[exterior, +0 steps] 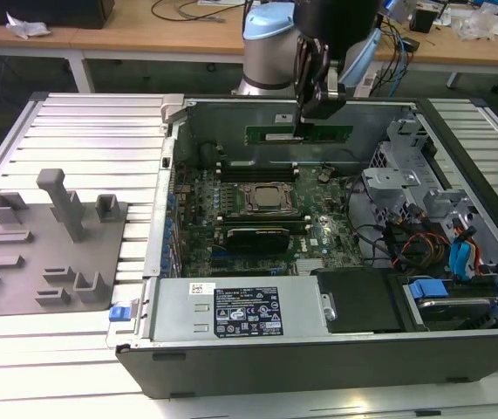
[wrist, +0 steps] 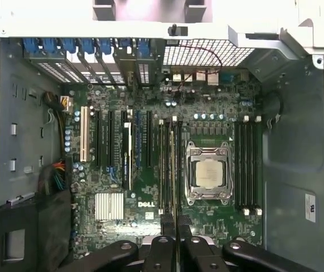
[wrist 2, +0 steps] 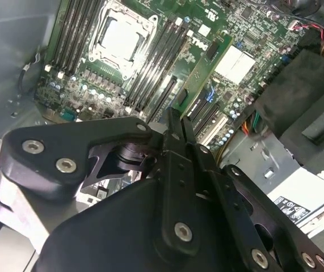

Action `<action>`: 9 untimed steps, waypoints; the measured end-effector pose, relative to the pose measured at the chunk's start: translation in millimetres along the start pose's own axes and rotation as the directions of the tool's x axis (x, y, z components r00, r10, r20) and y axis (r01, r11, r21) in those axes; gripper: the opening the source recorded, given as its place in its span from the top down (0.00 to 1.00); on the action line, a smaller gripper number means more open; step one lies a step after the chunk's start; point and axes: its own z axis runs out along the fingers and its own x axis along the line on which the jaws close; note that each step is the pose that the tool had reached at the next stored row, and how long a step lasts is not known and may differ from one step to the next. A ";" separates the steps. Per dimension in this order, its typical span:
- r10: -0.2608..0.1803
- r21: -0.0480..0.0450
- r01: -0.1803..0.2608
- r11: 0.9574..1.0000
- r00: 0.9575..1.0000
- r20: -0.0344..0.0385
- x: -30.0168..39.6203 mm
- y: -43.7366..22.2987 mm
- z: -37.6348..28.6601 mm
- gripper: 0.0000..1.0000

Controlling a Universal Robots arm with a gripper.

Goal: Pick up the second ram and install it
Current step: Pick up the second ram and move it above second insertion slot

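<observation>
Holding the second ram (exterior: 270,134) pinched near its middle between fingers (wrist 2: 172,164) closed narrow on it, our gripper (exterior: 308,120) hangs over the open computer case (exterior: 318,371). We see it held clear of the motherboard (exterior: 323,240), edge-on in the first wrist view above the black slots (wrist: 164,164) just beside the processor socket (wrist: 209,173)

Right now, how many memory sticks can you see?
2: the second ram held by the gripper, and another stick seated beside the socket. More may be hidden.
</observation>
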 end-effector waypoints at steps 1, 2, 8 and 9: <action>0.000 0.000 0.000 1.000 1.000 0.000 -0.1 -0.7 1.8 0.87; 0.000 0.000 0.000 1.000 1.000 0.000 -0.3 -1.2 3.9 0.87; 0.000 0.000 0.000 1.000 1.000 0.000 -0.7 -3.8 13.4 0.87; 0.000 0.000 0.000 1.000 1.000 0.000 -0.7 -4.3 15.1 0.87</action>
